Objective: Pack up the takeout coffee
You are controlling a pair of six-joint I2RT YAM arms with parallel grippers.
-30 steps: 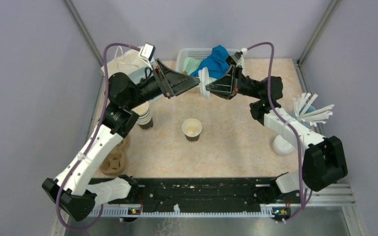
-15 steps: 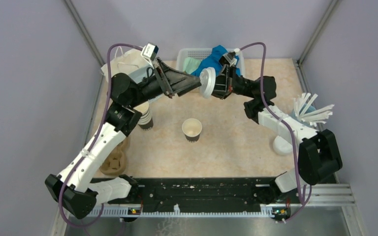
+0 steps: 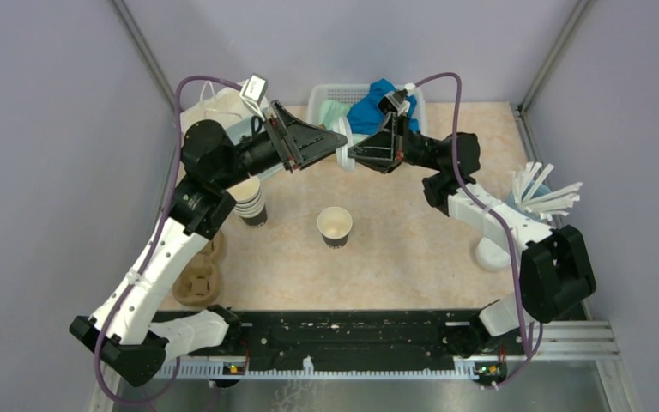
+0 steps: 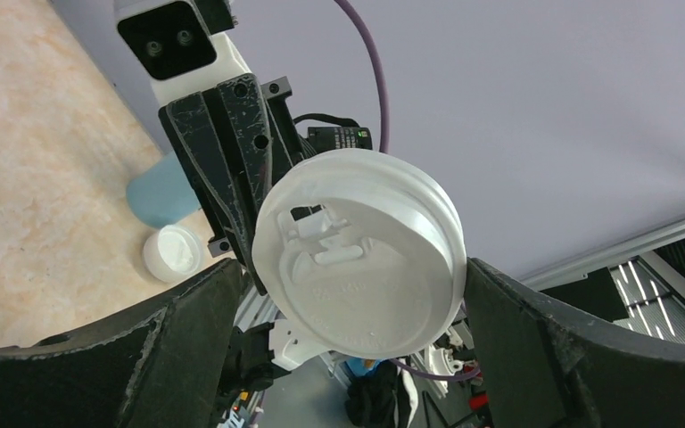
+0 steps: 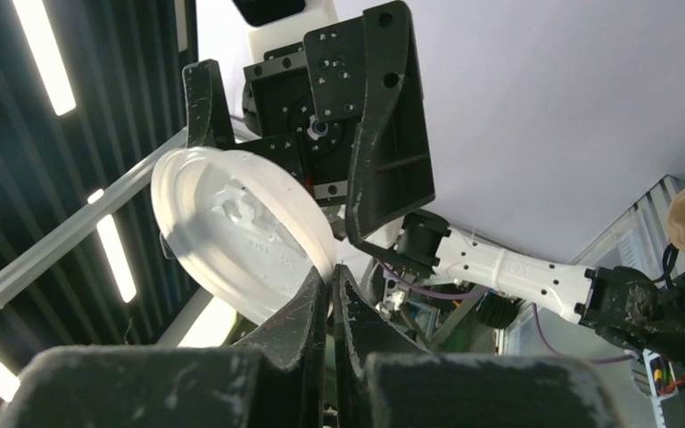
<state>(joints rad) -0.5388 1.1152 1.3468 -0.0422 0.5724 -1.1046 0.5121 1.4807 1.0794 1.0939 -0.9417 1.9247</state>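
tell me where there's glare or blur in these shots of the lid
Left wrist: the lid is sharp and evenly lit, the left fingers dark and soft at the edges. Right wrist: ceiling light strips blow out to white, the right fingers blur up close. Top view: even light, no glare.

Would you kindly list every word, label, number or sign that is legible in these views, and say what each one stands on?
No text can be read in any view.
white lid: raised lettering on its top, too faint to make out.
small dark tag behind the lid: pale print, too small to read.
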